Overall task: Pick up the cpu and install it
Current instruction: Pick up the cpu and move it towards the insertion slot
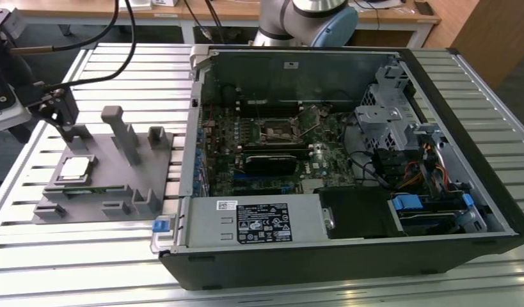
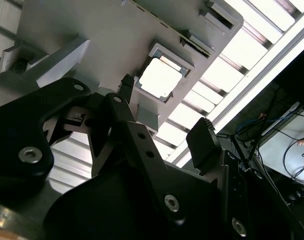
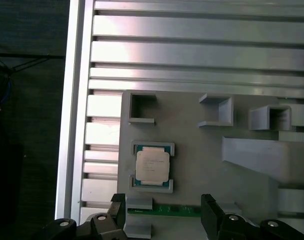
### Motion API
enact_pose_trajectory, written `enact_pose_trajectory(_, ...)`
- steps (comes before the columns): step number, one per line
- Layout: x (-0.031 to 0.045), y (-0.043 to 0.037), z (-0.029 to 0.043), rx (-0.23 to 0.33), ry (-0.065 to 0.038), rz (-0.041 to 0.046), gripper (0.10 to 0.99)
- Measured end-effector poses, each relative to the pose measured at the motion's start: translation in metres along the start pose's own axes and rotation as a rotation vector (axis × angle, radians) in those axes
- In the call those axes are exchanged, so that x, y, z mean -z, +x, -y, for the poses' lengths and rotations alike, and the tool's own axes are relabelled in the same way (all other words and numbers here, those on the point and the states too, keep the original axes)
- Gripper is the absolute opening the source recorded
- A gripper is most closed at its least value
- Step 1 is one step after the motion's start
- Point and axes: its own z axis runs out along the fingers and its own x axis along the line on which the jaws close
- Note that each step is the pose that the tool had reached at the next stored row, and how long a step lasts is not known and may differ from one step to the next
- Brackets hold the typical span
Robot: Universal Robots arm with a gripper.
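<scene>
Nearest to the wrist cameras is the gripper (image 3: 163, 202). Its two black fingers (image 3: 208, 214) stand wide apart, with nothing held between them. Just beyond the fingertips, in both wrist views, the cpu (image 3: 153, 166) lies flat with its silver top up, inside a shallow framed nest of the grey holder plate (image 3: 202, 150). The gripper does not touch it. A green memory stick (image 3: 178, 211) lies in a slot of the same plate, just beside the nest. In the exterior view the plate rests on the slatted aluminium table (image 1: 82, 262), at the exterior view's left, and the gripper hangs above it. Farther off, at the exterior view's right, the open computer case (image 1: 330, 262) lies on the table. The socket (image 1: 277, 132) on its motherboard looks empty and is well apart from the cpu. I judge that the step in hand is the approach for the pick, since nothing is lifted yet. A grasp here calls, I think, for the fingers to be centred over the chip. They should close on two opposite edges, clear of the nest's frame and of the memory stick.
</scene>
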Motion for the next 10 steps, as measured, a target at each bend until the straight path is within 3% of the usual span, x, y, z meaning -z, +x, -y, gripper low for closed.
enact_pose_trajectory(10,-0.0056,-0.0001,0.0006,0.000,0.000,-0.0007,0.706)
